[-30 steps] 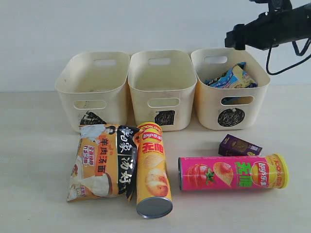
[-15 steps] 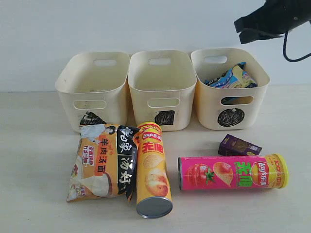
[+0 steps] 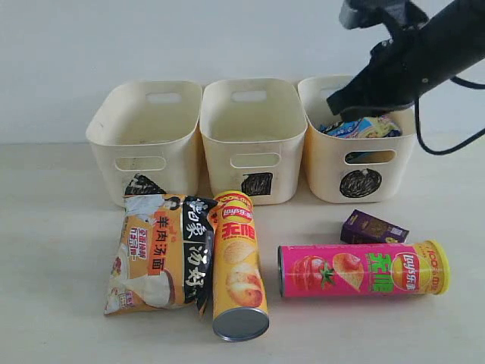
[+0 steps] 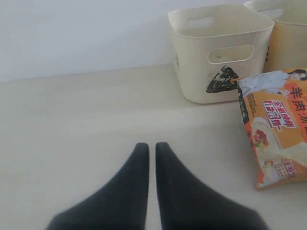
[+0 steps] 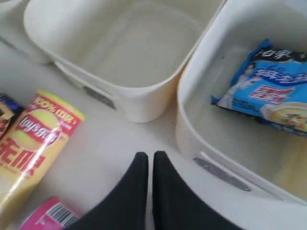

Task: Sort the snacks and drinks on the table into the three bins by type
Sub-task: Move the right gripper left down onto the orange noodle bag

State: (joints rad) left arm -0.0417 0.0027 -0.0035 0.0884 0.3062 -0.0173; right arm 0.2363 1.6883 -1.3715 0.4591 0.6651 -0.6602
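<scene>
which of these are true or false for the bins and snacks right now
1. The blue crinkly noodle bag lies inside the circle-marked cream plastic bin. True.
2. The pink chip tube stands upright. False: it lies on its side on the table.
3. The dark purple carton sits in the square-marked cream bin. False: it lies on the table beside the pink tube.
4. The right tool is shut and holds nothing. True.
5. The orange crinkly noodle bag lies beside the yellow-orange chip tube. True.

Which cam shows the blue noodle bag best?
Right wrist view: the crinkly blue noodle bag lies in plain sight inside the cream plastic tub. Exterior view shows only a strip above the rim, partly behind the black arm. Left wrist view misses it.
</scene>
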